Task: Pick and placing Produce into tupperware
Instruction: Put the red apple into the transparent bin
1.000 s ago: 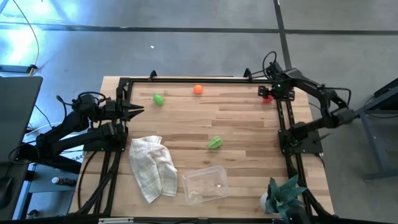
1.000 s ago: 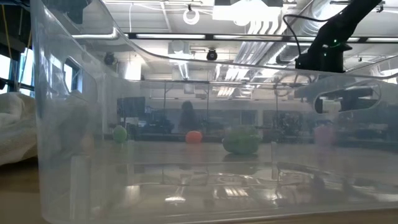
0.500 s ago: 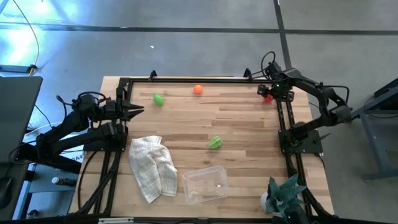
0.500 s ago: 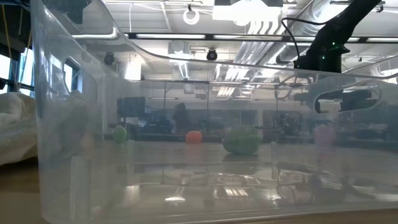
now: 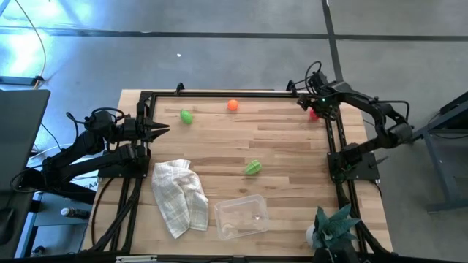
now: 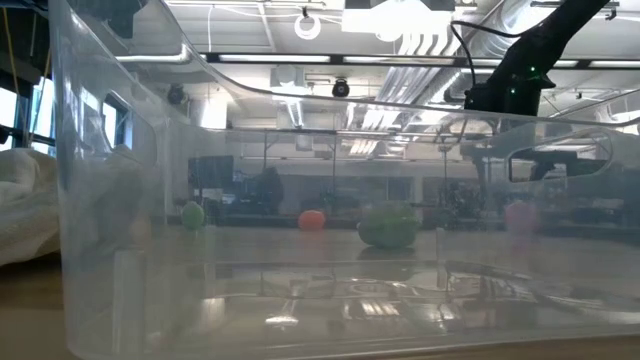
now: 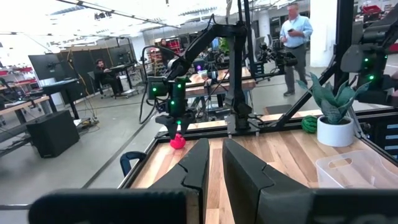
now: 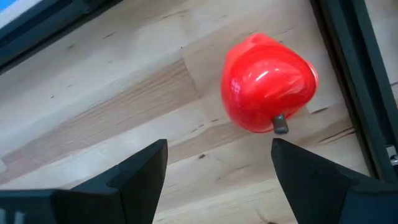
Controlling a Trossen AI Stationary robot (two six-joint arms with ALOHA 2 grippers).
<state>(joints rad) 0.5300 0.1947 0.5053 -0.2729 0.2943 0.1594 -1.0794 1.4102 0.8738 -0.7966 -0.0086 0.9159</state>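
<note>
Right wrist view shows my right claw [image 8: 214,165], wide apart, has slid along the far worktop [image 5: 292,146] edge to hang above the red fruit [image 8: 267,90], so I can grab it for the tupperware [image 5: 240,217].

Tupperware [image 5: 240,217] betw cloth [image 5: 179,196] & plant [image 5: 333,228]; leafy veg [image 5: 252,167] behind.

Count on the table: four produce pieces, namely one red piece [image 5: 314,114] at two o'clock, one orange piece [image 5: 232,104] at twelve, one round green piece [image 5: 186,116] at eleven, one leafy light-green piece [image 5: 252,167] near centre. One clear tupperware [image 5: 240,217] at six. One checked cloth [image 5: 179,196] at seven. One potted plant [image 5: 333,228] at five.
</note>
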